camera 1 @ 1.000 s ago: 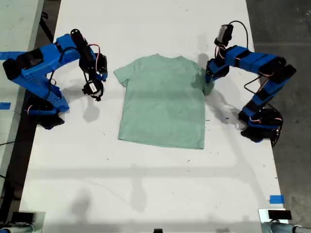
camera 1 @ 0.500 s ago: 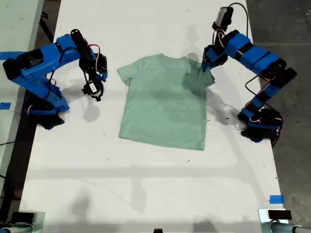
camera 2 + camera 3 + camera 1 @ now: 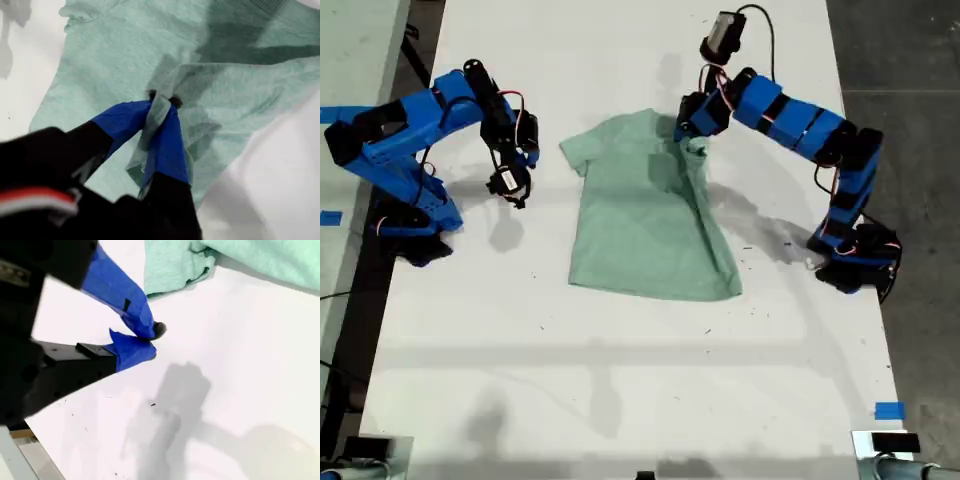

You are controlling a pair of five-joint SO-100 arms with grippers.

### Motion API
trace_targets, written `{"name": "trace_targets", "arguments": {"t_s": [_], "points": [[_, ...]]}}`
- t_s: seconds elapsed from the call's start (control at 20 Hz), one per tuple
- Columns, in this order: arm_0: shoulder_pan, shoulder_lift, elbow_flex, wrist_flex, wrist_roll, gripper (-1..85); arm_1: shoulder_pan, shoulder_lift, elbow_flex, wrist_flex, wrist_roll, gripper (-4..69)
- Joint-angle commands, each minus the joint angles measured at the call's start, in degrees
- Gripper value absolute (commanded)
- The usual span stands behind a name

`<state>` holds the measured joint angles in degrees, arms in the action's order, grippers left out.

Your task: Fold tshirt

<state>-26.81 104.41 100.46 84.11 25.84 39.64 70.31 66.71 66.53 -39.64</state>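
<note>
The exterior view is looking straight down from high above the white desk (image 3: 620, 380), taking in both arms and the whole tshirt (image 3: 650, 220). The first wrist view is riding close behind my first gripper (image 3: 161, 105), looking along its jaws onto the tshirt (image 3: 115, 55). The second wrist view is sitting just behind my second gripper (image 3: 150, 337), facing bare desk (image 3: 250, 365) with a tshirt (image 3: 175, 262) sleeve at the frame's edge. All three views are sharing that fabric.
</note>
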Motion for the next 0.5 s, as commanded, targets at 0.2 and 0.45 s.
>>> {"name": "trace_targets", "arguments": {"t_s": [0.2,0.45], "points": [[-1.14,2.81,-0.62,1.23,0.00,0.0,-3.96,-11.78,-7.03,-11.69,1.85,0.1],[-1.23,2.81,-0.62,0.88,0.00,0.0,-4.66,-11.07,-11.16,-0.53,0.26,30.7]]}}
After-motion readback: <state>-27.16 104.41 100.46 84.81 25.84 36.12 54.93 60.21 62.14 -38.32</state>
